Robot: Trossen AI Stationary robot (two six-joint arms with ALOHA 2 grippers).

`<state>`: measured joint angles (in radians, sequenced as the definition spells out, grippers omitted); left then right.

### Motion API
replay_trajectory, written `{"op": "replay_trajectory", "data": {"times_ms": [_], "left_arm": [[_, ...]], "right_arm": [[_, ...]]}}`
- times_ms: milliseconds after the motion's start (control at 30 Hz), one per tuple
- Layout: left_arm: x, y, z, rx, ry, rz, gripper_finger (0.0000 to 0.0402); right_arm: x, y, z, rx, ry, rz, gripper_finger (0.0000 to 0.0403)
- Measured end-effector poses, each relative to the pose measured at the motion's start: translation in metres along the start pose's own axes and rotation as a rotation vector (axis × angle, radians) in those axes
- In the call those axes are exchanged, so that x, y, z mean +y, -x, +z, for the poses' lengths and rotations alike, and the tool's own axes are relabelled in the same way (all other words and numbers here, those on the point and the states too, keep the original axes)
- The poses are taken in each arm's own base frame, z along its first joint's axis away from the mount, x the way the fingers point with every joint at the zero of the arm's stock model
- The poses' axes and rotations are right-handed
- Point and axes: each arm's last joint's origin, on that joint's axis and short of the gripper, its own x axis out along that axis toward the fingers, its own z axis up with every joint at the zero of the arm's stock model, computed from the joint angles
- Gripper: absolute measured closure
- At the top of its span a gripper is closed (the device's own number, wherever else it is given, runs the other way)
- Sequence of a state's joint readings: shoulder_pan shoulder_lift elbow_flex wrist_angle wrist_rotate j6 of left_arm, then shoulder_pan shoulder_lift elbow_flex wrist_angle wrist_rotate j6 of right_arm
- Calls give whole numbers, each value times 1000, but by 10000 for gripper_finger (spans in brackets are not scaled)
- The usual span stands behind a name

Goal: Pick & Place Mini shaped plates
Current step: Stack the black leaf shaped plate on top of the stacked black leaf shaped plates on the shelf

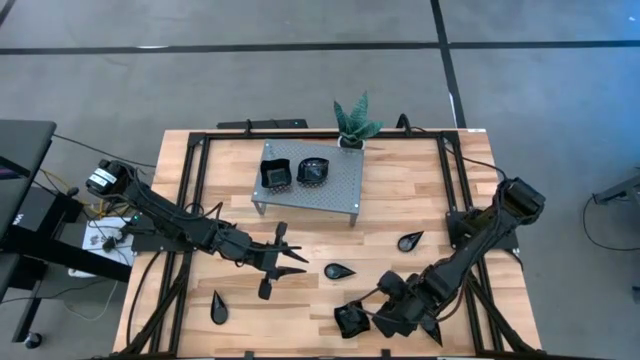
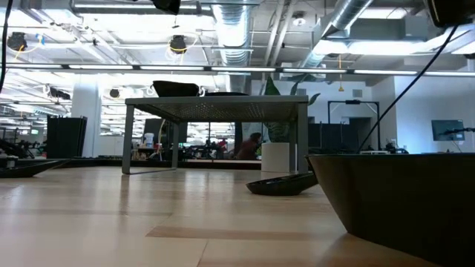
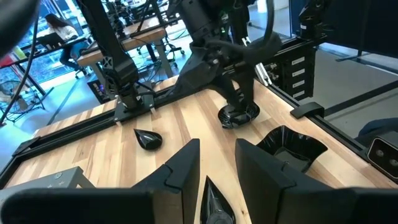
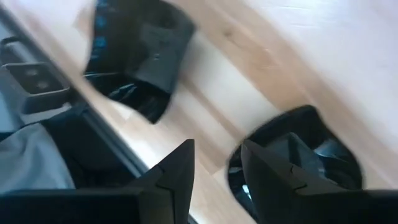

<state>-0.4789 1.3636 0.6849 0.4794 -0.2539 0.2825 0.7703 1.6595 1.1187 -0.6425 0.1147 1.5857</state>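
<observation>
Glossy black mini plates lie on the wooden table. My right gripper [image 1: 388, 308] is open, low by the near edge, over a roundish plate [image 4: 305, 155] [image 3: 238, 116], with a square plate [image 1: 350, 320] [image 4: 140, 56] beside it. My left gripper [image 1: 288, 257] is open at mid-table. In its wrist view a teardrop plate [image 3: 214, 202] shows below, between its fingers. More teardrop plates lie flat at mid-table [image 1: 338, 271], right of it [image 1: 410, 241] and near the left corner [image 1: 218, 307]. A square plate [image 1: 275, 175] and a roundish plate [image 1: 313, 172] rest on a raised perforated metal stand [image 1: 340, 190]. My right gripper stands astride the near rim [image 4: 233, 165] of the roundish plate, one finger [image 4: 273, 177] over its hollow and the other [image 4: 174, 177] outside over bare wood, coming from above. The plate lies flat on the table. Whether either finger touches it I cannot tell.
A green potted plant [image 1: 352, 122] stands at the far edge behind the stand. Black rails [image 1: 190, 200] run along the table's sides. Bare wood lies between the stand and the two grippers. In the low view a dark plate wall [image 2: 401, 200] fills the right foreground.
</observation>
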Motion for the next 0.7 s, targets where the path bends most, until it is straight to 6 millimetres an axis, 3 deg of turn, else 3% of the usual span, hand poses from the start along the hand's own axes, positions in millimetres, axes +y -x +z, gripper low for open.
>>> {"op": "replay_trajectory", "data": {"times_ms": [267,700], "left_arm": [[0,0,0,0,0,0,298],[0,0,0,0,3,0,298]], "right_arm": [[-6,-30,-2,34,32,-124,275],[-8,-37,11,27,7,-150,275]]}}
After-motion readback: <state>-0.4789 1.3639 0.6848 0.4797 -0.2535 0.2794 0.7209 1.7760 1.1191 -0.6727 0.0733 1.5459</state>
